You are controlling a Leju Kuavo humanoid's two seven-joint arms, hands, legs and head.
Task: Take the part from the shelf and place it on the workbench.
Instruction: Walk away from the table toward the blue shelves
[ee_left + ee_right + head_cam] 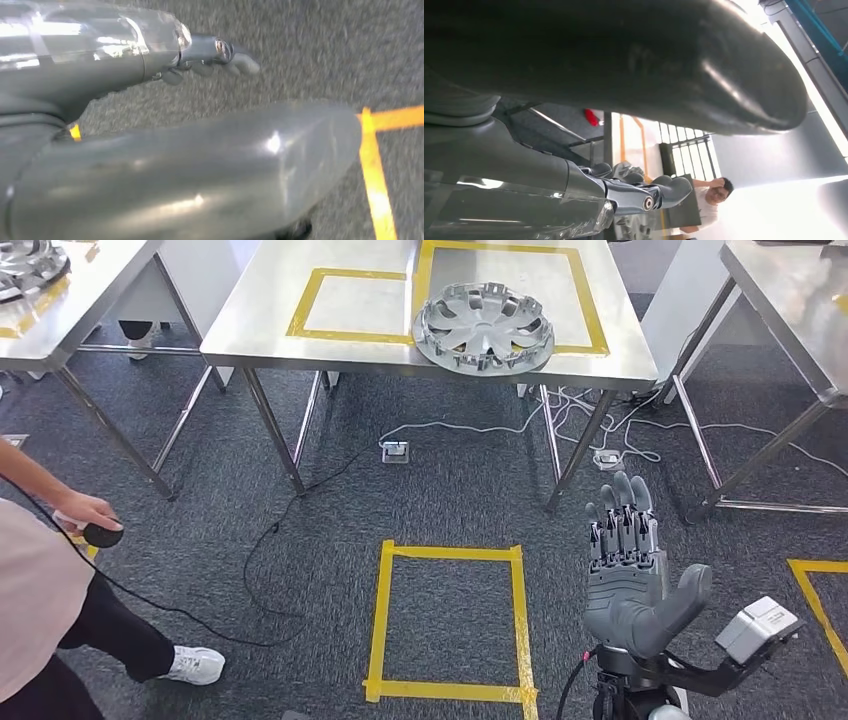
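Observation:
The part, a silver wheel cover (483,325), lies flat near the front edge of the steel workbench (262,315), overlapping a yellow tape rectangle. My right hand (628,570) is raised at the lower right, well short of the bench, with straight, spread fingers and nothing in it. In the right wrist view the same hand's fingers (636,192) are likewise free of anything. My left hand (210,57) hangs over the grey carpet, blurred, its fingers loosely extended and holding nothing.
A person (40,580) stands at the left, holding a small black device (100,535) on a cable. Another wheel cover (25,265) lies on the left table. A third table (790,300) stands at the right. A yellow tape square (380,620) and cables (620,430) are on the floor.

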